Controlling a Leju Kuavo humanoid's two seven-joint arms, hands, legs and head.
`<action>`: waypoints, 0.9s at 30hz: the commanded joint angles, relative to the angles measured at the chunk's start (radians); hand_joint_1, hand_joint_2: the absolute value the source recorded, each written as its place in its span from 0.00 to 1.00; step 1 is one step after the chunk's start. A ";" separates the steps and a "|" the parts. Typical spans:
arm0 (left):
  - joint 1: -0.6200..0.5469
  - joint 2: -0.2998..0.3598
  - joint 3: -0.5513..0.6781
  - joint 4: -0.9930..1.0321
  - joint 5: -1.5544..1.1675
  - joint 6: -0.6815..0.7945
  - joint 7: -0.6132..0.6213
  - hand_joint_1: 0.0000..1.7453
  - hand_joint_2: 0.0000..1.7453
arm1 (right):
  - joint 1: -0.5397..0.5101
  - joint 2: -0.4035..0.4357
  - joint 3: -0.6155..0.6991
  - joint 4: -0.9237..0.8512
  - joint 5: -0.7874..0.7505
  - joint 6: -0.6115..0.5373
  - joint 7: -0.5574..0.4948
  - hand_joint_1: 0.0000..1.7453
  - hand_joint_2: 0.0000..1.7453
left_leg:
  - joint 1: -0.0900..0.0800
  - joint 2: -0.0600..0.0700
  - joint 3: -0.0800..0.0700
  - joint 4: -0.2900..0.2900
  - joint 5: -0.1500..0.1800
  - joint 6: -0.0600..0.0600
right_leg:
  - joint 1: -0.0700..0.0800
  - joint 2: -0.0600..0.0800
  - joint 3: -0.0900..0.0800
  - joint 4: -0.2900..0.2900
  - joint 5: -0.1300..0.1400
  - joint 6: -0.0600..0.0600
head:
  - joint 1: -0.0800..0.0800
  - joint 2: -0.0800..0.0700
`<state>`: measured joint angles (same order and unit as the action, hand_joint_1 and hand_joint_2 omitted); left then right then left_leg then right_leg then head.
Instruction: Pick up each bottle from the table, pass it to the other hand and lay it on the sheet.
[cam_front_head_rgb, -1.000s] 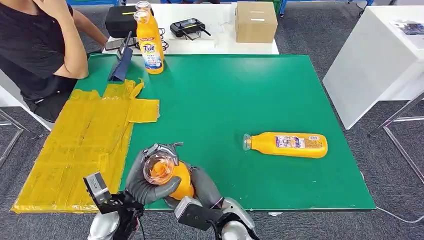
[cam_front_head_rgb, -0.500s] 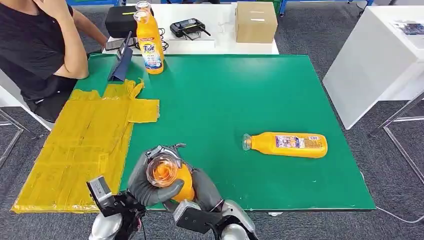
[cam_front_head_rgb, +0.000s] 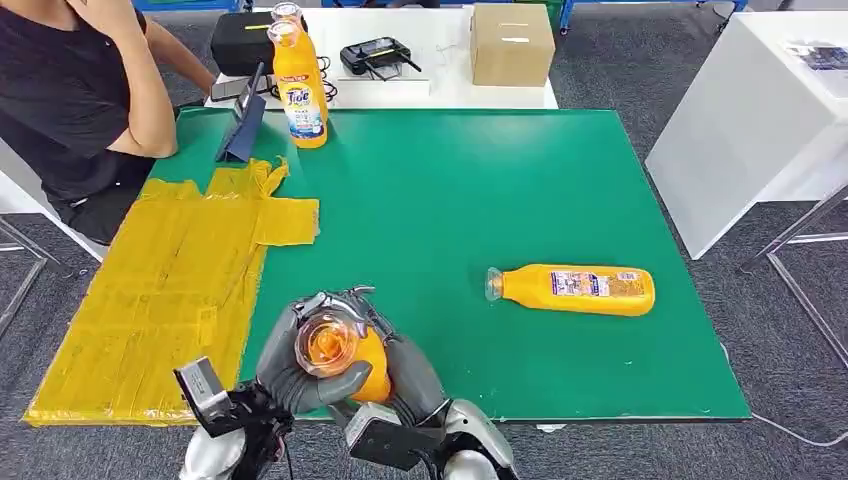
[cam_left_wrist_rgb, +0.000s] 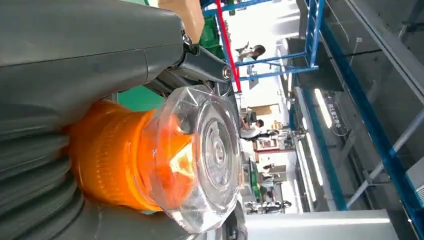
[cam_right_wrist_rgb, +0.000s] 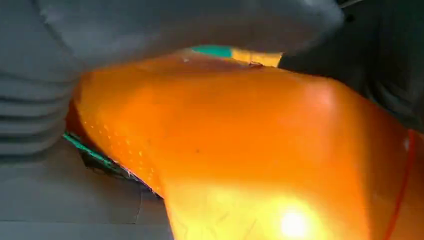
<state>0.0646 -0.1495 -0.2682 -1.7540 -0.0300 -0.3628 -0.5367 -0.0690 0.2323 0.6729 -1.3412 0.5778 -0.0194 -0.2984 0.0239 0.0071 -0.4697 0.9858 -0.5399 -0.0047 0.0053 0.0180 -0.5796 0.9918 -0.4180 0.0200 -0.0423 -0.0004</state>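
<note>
An orange bottle (cam_front_head_rgb: 345, 355) with a clear cap stands upright above the table's near edge, its cap facing my head camera. My left hand (cam_front_head_rgb: 300, 365) wraps its neck and cap, and my right hand (cam_front_head_rgb: 405, 375) grips its body from the other side. Up close, the left wrist view has the clear cap and orange neck of the bottle (cam_left_wrist_rgb: 165, 155), and the right wrist view has the bottle's orange body (cam_right_wrist_rgb: 260, 160). A second orange bottle (cam_front_head_rgb: 572, 288) lies on its side on the green table (cam_front_head_rgb: 450, 190), to the right. The yellow sheet (cam_front_head_rgb: 160, 290) covers the table's left part.
A third orange bottle (cam_front_head_rgb: 299, 85) stands upright at the far left of the table, beside a dark tablet stand (cam_front_head_rgb: 243, 130). A person in black (cam_front_head_rgb: 70, 90) sits at the far left corner. A white table behind holds a cardboard box (cam_front_head_rgb: 512, 43) and a black case.
My right hand has risen slightly; my left hand and the held bottle have stayed nearly in place. Nothing else has moved.
</note>
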 joint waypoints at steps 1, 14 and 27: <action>-0.004 0.012 -0.005 -0.063 -0.196 0.149 -0.053 1.00 1.00 | 0.034 -0.106 -0.006 -0.139 0.038 -0.020 0.015 0.00 0.00 | -0.001 -0.003 0.001 -0.001 0.000 0.002 | 0.000 -0.003 0.002 -0.001 -0.001 0.001 | 0.000 0.000; -0.028 -0.001 0.139 -0.036 -0.586 0.493 -0.060 1.00 1.00 | 0.087 -0.184 -0.053 -0.307 0.021 -0.020 -0.002 0.00 0.00 | -0.002 -0.003 0.002 -0.004 0.001 0.002 | -0.001 -0.004 0.003 -0.003 0.000 0.001 | 0.000 0.000; -0.018 0.019 0.129 -0.001 -0.877 0.727 -0.041 1.00 1.00 | 0.107 -0.234 -0.085 -0.366 -0.001 -0.040 -0.022 0.00 0.00 | -0.001 -0.001 0.001 -0.002 0.000 0.001 | -0.001 -0.002 0.002 -0.001 0.000 0.001 | 0.000 0.000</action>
<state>0.0672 -0.1499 -0.1400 -1.8212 -0.8834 0.3383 -0.5921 0.0426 0.0668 0.6157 -1.6742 0.5909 -0.0553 -0.3120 0.0237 0.0071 -0.4708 0.9858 -0.5400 -0.0046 0.0052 0.0179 -0.5795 0.9917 -0.4180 0.0201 -0.0423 -0.0004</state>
